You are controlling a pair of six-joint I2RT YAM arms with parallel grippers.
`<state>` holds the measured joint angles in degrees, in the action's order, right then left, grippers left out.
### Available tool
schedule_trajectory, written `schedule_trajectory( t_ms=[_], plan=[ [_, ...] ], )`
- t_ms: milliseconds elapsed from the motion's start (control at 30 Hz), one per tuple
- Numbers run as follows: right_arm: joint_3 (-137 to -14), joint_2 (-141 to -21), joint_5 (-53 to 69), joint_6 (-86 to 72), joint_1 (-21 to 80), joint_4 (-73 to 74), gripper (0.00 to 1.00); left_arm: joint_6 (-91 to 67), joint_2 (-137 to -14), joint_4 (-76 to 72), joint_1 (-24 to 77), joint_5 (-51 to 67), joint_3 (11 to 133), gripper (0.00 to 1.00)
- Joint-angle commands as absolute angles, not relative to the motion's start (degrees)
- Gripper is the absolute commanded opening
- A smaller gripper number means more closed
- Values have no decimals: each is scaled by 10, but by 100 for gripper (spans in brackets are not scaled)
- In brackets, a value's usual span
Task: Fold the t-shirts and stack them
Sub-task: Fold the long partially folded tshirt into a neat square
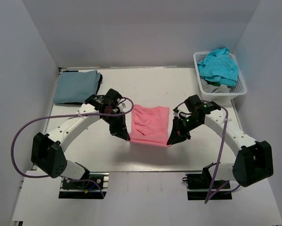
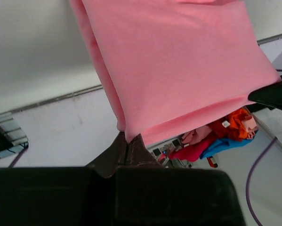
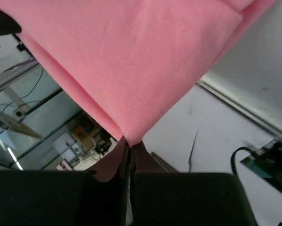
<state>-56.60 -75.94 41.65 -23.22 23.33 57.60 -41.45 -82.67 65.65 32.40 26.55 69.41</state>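
A salmon-pink t-shirt, folded, has its near edge lifted and stretched between my two grippers, while its far part still lies on the middle of the table. My left gripper is shut on its near left corner. My right gripper is shut on its near right corner. The pink cloth fills the upper part of both wrist views. A folded grey-blue t-shirt lies on a dark one at the table's far left. Teal t-shirts and a grey one fill the white basket at the far right.
White walls close in the table on the left, back and right. The table's near edge runs just behind the arm bases. Purple cables loop beside both arms.
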Motion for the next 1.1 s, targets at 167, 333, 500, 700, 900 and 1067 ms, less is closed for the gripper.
schedule_trajectory(
  t_ms=[167,333,500,700,900,1067],
  plan=[
    [-570,-722,521,-222,225,662,0,-418,-805,784,320,247,764,0],
    [-599,-744,526,-216,211,661,0,-395,-844,802,308,223,820,0],
    [-640,-780,519,-200,182,668,0,-389,-880,781,303,200,867,0],
    [-691,-834,515,-162,149,670,0,-425,-919,716,303,136,917,0],
    [-726,-874,500,-159,126,628,0,-431,-973,664,298,120,959,0],
    [-729,-912,515,-180,115,544,0,-431,-1021,640,298,91,1005,0]
  ],
)
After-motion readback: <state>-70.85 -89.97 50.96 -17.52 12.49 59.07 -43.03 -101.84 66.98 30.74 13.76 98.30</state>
